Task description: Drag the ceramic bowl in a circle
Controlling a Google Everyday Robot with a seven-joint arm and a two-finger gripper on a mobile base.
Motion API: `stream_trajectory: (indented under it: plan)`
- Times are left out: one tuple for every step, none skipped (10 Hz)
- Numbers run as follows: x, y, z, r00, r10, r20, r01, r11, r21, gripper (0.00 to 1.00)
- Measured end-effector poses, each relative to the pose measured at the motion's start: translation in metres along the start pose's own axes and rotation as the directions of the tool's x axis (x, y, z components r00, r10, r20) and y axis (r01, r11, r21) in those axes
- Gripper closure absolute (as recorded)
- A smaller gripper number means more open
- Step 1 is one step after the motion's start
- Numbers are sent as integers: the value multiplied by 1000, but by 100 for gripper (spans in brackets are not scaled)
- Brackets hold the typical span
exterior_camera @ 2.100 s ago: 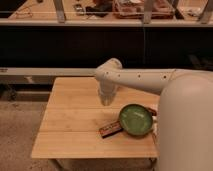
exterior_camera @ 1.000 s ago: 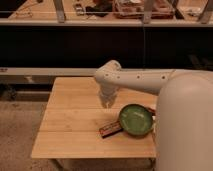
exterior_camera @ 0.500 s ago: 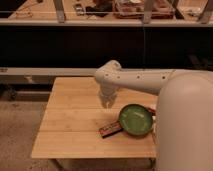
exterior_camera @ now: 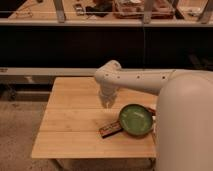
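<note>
Nothing moved: claw (exterior_camera: 106,103) hovers above wooden table (exterior_camera: 70,125).

You see the gripper (exterior_camera: 106,102) hanging over the wooden table (exterior_camera: 70,125), up and left of the ceramic bowl (exterior_camera: 135,120) and apart from it. The bowl sits near the table's front right corner, with a small dark box (exterior_camera: 109,130) just beside its left rim.

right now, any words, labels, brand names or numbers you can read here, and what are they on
No text here can be read.
small dark box, beside the ceramic bowl on the wooden table: pale marks on top, too blurred to read.
clutter on the upper shelf: too small to read.
gripper, hanging over the table beyond the box: no label visible.
</note>
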Motion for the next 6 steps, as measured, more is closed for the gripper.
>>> stream_trajectory:
  plan:
    - [0,0,0,1000,0,0,0,1000,0,70]
    - [0,0,0,1000,0,0,0,1000,0,70]
    - [0,0,0,1000,0,0,0,1000,0,70]
    - [0,0,0,1000,1,1,-1,1000,0,70]
    - [0,0,1,1000,8,7,-8,1000,9,70]
    - [-3,3,5,999,32,29,-33,999,35,74]
